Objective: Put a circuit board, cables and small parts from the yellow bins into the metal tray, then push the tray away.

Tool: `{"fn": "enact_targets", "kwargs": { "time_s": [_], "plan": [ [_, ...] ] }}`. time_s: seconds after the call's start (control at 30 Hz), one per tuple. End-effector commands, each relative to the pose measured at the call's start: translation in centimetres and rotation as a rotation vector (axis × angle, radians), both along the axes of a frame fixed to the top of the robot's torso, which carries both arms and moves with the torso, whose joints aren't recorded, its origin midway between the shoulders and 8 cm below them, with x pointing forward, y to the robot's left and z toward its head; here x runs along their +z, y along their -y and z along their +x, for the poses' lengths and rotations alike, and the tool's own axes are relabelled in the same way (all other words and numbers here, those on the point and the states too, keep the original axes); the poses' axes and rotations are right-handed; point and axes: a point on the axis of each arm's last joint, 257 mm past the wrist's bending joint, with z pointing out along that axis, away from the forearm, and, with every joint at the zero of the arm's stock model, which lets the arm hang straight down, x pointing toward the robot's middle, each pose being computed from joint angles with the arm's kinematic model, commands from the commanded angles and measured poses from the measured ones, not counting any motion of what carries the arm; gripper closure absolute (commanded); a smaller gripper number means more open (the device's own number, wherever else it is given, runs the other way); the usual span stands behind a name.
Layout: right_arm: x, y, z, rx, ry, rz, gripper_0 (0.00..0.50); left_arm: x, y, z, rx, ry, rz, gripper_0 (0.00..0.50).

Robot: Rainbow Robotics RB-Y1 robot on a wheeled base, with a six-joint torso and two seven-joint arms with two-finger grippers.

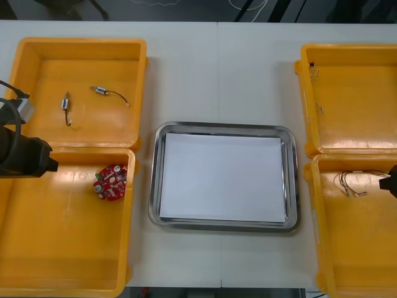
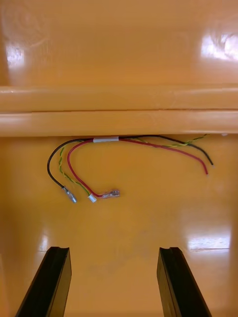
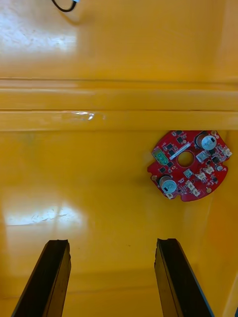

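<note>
A round red circuit board (image 1: 110, 182) (image 3: 189, 165) lies in the near left yellow bin (image 1: 56, 248), close to its far right corner. My left gripper (image 1: 51, 165) (image 3: 113, 280) hovers open over that bin, the board ahead of its right finger. A bundle of black, red and yellow cables (image 1: 353, 181) (image 2: 119, 163) lies in the near right yellow bin (image 1: 360, 248). My right gripper (image 1: 391, 180) (image 2: 114, 282) is open over it, the cables ahead of its fingers. The metal tray (image 1: 291, 186), white inside, sits between the bins with nothing in it.
The far left yellow bin (image 1: 80, 68) holds two short black cables with metal ends (image 1: 66, 107) (image 1: 107, 93). The far right yellow bin (image 1: 353, 93) has small metal parts (image 1: 318, 109) by its left wall. Bare table lies beyond the tray.
</note>
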Motion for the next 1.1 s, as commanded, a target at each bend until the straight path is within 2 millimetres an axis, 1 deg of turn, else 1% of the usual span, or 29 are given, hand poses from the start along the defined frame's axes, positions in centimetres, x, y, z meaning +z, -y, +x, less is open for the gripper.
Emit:
{"fn": "enact_targets", "kwargs": {
  "time_s": [0.03, 0.27, 0.37, 0.6, 0.73, 0.83, 1.1],
  "plan": [
    [-1.9, -1.0, -0.2, -0.02, -0.012, 0.061, 0.0, 0.7, 0.8, 0.4, 0.029, 0.018, 0.014, 0.0],
    [-3.5, -1.5, 0.8, -0.023, 0.006, 0.07, 0.0, -0.3, 2.1, 0.5, 0.047, 0.011, -0.011, 0.0],
    [-4.1, -1.6, 1.1, -0.027, 0.015, 0.071, 0.0, -1.0, 2.5, 0.5, 0.056, 0.004, -0.007, 0.0],
    [-5.7, -1.8, 0.9, -0.023, -0.009, 0.058, 0.0, -2.8, 3.8, 0.1, 0.068, -0.021, 0.001, 0.0],
    [-6.8, -2.1, 1.3, -0.022, -0.005, 0.068, 0.0, -3.9, 4.5, -0.2, 0.079, -0.034, 0.0, 0.0],
    [-7.3, -2.1, 1.6, -0.025, 0.002, 0.077, 0.0, -4.4, 5.0, -0.1, 0.087, -0.03, 0.003, 0.0],
    [-8.6, -2.7, 1.7, -0.026, 0.008, 0.088, 0.0, -5.2, 6.4, 0.6, 0.117, 0.0, -0.033, 0.0]
  ]
}}
